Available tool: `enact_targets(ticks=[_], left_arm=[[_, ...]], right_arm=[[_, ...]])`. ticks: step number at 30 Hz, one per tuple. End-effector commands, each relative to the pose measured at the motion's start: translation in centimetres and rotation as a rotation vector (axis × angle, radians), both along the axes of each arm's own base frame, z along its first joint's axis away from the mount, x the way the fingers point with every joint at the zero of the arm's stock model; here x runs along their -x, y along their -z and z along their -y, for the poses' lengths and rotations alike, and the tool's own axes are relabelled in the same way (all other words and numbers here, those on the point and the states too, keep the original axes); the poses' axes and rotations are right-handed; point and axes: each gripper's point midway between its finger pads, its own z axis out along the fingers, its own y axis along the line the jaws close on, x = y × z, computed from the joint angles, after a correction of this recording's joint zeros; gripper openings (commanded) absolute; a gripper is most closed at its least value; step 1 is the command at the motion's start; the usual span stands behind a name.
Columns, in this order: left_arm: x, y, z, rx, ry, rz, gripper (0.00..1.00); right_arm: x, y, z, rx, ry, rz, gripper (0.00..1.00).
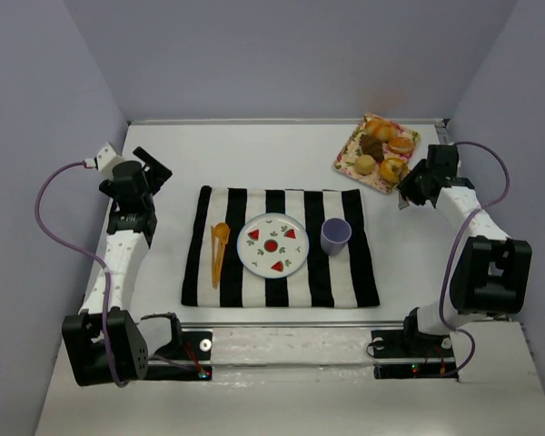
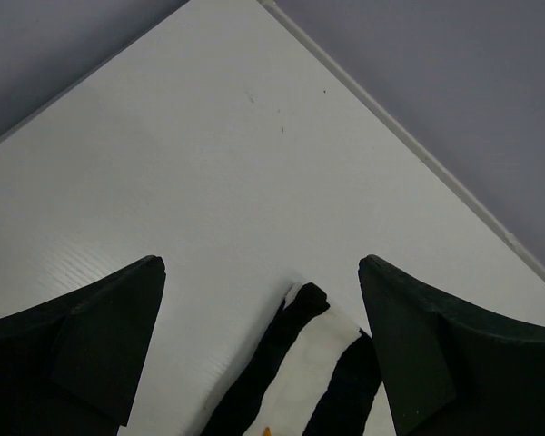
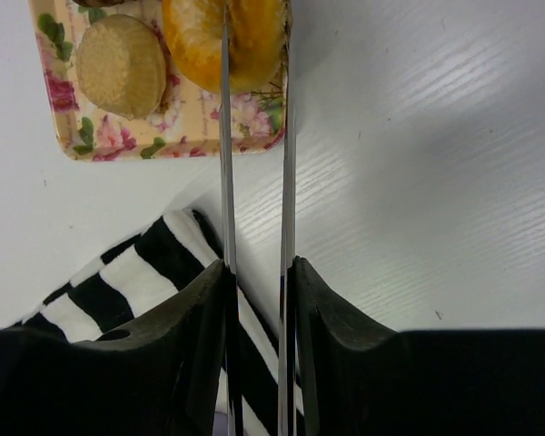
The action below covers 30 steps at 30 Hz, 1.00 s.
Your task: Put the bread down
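Note:
The bread (image 1: 392, 169) is a golden-orange ring lying at the near corner of a floral tray (image 1: 350, 156) at the table's back right. In the right wrist view the bread (image 3: 195, 41) sits at the top edge on the tray (image 3: 118, 145). My right gripper (image 3: 257, 268) is shut on thin metal tongs (image 3: 225, 136), and their two blades reach the bread, with part of it between the tips. I cannot tell whether they grip it. In the top view the right gripper (image 1: 409, 189) hovers just beside the tray. My left gripper (image 1: 154, 168) is open and empty (image 2: 262, 263).
A striped black-and-white cloth (image 1: 218, 282) holds a white plate (image 1: 245, 238), a purple cup (image 1: 335, 235) and an orange utensil (image 1: 219, 250). The tray also carries a round tan bun (image 3: 120, 64), a dark brown pastry (image 1: 372, 145) and other breads. Walls close in the table.

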Motion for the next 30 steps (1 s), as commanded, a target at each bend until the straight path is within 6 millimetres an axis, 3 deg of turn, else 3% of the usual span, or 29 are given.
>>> enact_targets(ticks=[1,2,8,11,15,16,20,23,28,30], left_arm=[[0.2,-3.3,-0.3,-0.009,-0.008,0.086,0.99],[0.3,-3.4,-0.3,-0.009,-0.006,0.089,0.99],[0.6,-3.4,0.2,0.007,0.013,0.097,0.99],[0.8,-3.5,0.5,0.013,0.027,0.1,0.99],[1.1,-3.4,0.9,0.024,0.043,0.097,0.99],[1.2,-3.3,1.0,0.027,0.047,0.093,0.99],[1.7,-3.0,1.1,0.027,0.049,0.082,0.99],[2.2,-2.7,1.1,0.031,0.051,0.078,0.99],[2.9,-2.6,1.3,0.029,0.056,0.069,0.99],[3.2,-2.8,1.3,0.026,0.057,0.073,0.99]], right_arm=[[-0.9,-5.9,0.6,0.057,-0.022,0.171,0.07],[-0.9,-5.9,0.6,0.058,-0.022,0.171,0.07],[1.4,-11.6,-0.3,0.085,-0.084,0.3,0.07],[3.0,-14.4,-2.9,0.055,-0.238,0.391,0.07],[6.4,-16.7,-10.6,0.019,-0.662,0.471,0.07],[7.7,-16.7,-13.8,0.021,-0.777,0.467,0.08],[10.0,-15.7,-18.4,0.036,-1.001,0.448,0.08],[12.3,-13.3,-22.4,0.003,-1.169,0.393,0.07],[15.1,-9.6,-25.4,0.046,-1.328,0.289,0.07],[15.7,-8.0,-25.5,0.074,-1.34,0.216,0.1]])
